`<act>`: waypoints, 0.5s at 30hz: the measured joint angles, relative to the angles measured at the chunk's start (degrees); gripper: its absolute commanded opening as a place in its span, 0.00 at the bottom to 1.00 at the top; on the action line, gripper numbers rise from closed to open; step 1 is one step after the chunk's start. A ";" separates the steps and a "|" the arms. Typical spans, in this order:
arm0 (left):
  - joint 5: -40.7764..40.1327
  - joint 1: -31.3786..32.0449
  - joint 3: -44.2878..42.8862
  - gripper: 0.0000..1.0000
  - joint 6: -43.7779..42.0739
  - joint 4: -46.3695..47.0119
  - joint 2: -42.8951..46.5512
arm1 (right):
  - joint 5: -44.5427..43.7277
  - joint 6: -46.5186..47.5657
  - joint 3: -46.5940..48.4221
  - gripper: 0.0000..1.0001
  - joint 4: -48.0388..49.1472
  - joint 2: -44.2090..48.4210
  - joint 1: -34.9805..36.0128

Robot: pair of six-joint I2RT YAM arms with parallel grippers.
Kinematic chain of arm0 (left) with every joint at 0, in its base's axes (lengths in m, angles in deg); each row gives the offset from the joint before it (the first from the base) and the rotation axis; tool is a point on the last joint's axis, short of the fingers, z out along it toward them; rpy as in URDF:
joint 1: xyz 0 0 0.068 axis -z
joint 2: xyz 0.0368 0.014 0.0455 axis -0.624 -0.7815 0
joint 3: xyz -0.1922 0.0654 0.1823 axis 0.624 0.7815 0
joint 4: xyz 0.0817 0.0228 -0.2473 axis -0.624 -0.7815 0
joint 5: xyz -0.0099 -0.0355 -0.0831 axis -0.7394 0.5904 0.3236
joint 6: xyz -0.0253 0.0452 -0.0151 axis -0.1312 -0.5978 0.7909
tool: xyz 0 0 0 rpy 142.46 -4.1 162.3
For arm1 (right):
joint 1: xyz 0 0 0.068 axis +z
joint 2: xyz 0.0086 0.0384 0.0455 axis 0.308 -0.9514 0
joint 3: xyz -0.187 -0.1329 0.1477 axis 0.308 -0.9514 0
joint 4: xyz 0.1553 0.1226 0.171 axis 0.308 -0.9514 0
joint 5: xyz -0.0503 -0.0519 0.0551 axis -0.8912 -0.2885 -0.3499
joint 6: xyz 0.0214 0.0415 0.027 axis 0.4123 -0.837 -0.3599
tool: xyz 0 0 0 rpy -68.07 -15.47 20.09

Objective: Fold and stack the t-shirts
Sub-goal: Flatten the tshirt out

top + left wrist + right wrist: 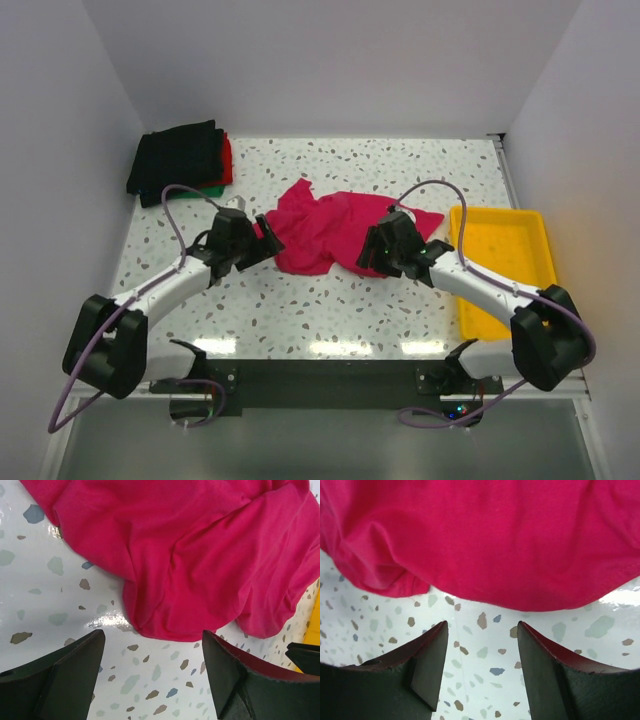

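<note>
The pink shirt (335,230) lies crumpled mid-table between the left gripper (265,240) and right gripper (368,250) — both spread wide, holding nothing, seemingly just short of it — so folding looks not yet begun, and next each must pinch an edge to spread it flat

Pink shirt (200,555) runs off the top and right edges in the left wrist view, and off the top and both sides in the right wrist view, so we get no full outline there. From above, the black shirt (178,160) covers the stack. We see only edge slivers of the red shirt (227,158) and green shirt (213,188). Right arm (475,288) hides the yellow tray's (500,212) near-left corner. Left gripper (152,640) and right gripper (482,630) are cut off at the bottom edge of their wrist views.
</note>
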 measured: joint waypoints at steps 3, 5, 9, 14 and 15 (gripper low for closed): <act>0.76 -0.02 1.33 0.81 2.69 2.73 -2.08 | -2.12 0.20 0.07 0.61 -0.28 -0.68 -0.31; 0.68 -0.02 2.34 0.80 3.91 3.58 -3.13 | -2.14 0.35 0.22 0.61 -0.20 -0.68 -0.35; 0.44 0.13 2.62 0.79 4.59 4.57 -6.82 | -1.90 0.31 0.26 0.61 0.76 -0.81 -0.28; -0.98 2.32 0.42 0.78 5.66 6.16 -11.06 | -3.15 0.31 0.26 0.63 0.79 -1.01 -0.28; -1.68 3.34 -0.37 0.78 5.84 6.40 -12.17 | -3.43 0.33 0.26 0.63 0.76 -1.01 -0.28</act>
